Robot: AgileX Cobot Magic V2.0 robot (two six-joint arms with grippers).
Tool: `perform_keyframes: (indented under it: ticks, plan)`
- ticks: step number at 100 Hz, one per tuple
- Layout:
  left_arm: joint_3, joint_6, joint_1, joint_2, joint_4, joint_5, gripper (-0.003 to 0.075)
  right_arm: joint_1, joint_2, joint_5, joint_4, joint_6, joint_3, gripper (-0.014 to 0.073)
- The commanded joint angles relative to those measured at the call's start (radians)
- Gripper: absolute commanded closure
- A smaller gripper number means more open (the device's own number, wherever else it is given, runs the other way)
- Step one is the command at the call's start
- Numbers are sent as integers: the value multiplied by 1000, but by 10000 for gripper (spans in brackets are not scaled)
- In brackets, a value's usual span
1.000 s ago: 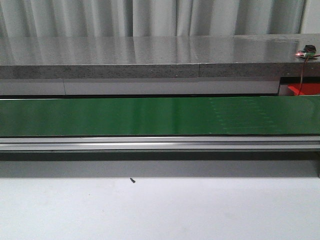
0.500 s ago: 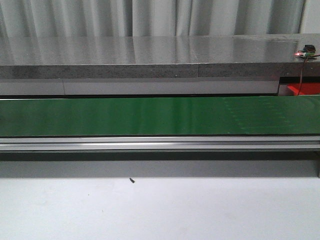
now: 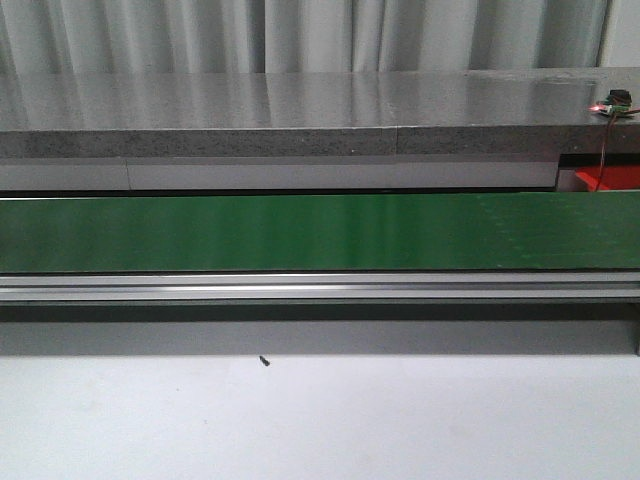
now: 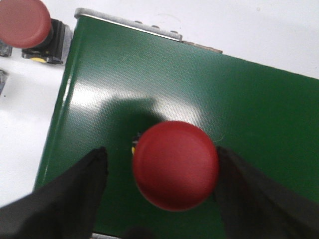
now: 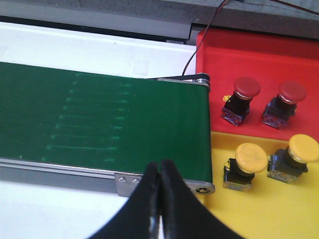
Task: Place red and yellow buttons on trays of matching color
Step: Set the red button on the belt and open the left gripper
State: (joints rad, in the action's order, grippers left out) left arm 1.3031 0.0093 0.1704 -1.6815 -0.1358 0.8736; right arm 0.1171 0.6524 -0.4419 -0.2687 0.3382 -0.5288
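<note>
I've got the L gripper (image 4: 169, 174) spread wide astride the red button (image 4: 175, 165) on the belt (image 4: 259, 114), just letting it go; R gripper (image 5: 160, 199) pinched empty, trays (image 5: 299, 55) at its 2 o'clock.

Four red buttons (image 4: 175, 165); two yellow buttons (image 5: 250, 158)
</note>
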Motion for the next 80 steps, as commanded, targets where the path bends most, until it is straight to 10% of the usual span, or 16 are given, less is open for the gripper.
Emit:
perform_keyframes:
  ticks: [1, 42, 80]
  plan:
    - [24, 9, -5, 51, -26, -25, 178, -1, -4, 69, -11, 8, -27, 715]
    - [28, 115, 13, 185, -186, -97, 172, -1, -4, 68, -13, 8, -27, 715]
    - [28, 111, 271, 191, -67, -25, 173, -1, -4, 67, -19, 8, -27, 715]
